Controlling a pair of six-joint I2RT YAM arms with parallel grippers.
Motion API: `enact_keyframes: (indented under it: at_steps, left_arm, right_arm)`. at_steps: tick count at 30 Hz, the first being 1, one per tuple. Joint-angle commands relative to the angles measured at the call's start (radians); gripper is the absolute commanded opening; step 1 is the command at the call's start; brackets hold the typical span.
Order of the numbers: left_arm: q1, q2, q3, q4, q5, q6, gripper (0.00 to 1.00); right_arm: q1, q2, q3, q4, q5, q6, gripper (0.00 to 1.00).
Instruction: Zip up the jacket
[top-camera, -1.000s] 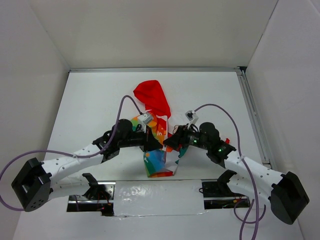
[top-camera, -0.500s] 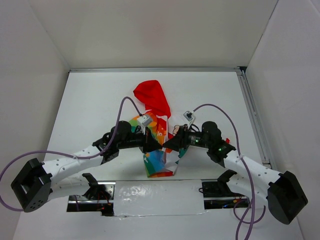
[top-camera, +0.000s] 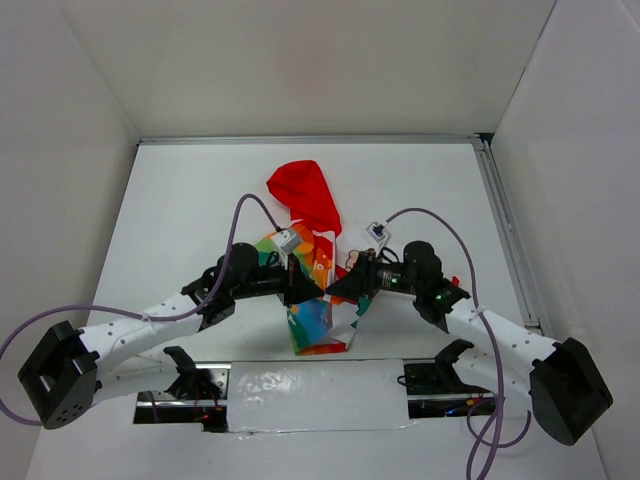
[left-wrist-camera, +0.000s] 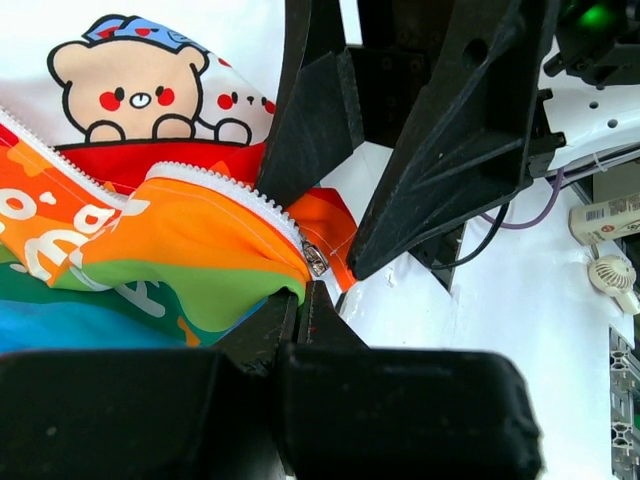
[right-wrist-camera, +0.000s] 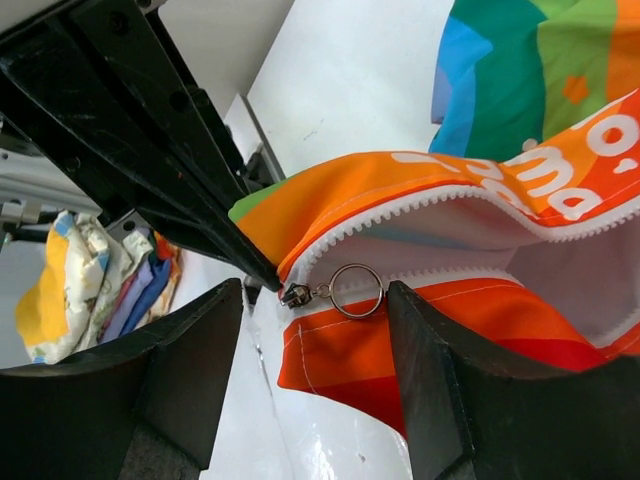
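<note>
The jacket (top-camera: 313, 300) lies mid-table, red hood (top-camera: 305, 195) away from me, rainbow panels near me. In the left wrist view its bear print (left-wrist-camera: 130, 85) and open zipper teeth show. My left gripper (top-camera: 303, 291) (left-wrist-camera: 302, 296) is shut on the jacket's orange-green edge just beside the zipper slider (left-wrist-camera: 316, 258). My right gripper (top-camera: 334, 290) (right-wrist-camera: 315, 300) is open, its fingers (right-wrist-camera: 450, 380) on either side of the slider's metal ring pull (right-wrist-camera: 356, 290), which hangs free between them. The zipper is open above the slider.
A metal rail (top-camera: 505, 235) runs along the table's right edge. A taped strip (top-camera: 315, 395) lies between the arm bases. A bundle of coloured cloth (right-wrist-camera: 85, 280) shows at the left of the right wrist view. White walls enclose the table.
The right gripper has edged a little toward me at the zipper's lower end. The left arm has shifted slightly. The jacket has hardly moved.
</note>
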Motion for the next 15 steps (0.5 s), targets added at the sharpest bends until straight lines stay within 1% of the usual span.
enact_keyframes:
  at_steps: [1,7,11,15]
  left_arm:
    - [0.002,-0.018,-0.008,0.087,0.017,0.036,0.0]
    - [0.002,-0.014,0.004,0.091,0.014,0.036,0.0]
    - [0.002,-0.007,0.006,0.088,0.004,0.037,0.0]
    - [0.002,0.002,0.001,0.081,-0.006,0.031,0.0]
  right_arm:
    - [-0.004,0.024,-0.009,0.068,-0.07,0.007,0.66]
    - [-0.006,0.053,-0.004,0.099,-0.089,0.03,0.62]
    - [-0.008,0.026,0.008,0.096,-0.087,0.047,0.58]
    - [-0.011,-0.005,0.019,0.082,-0.081,0.053,0.57]
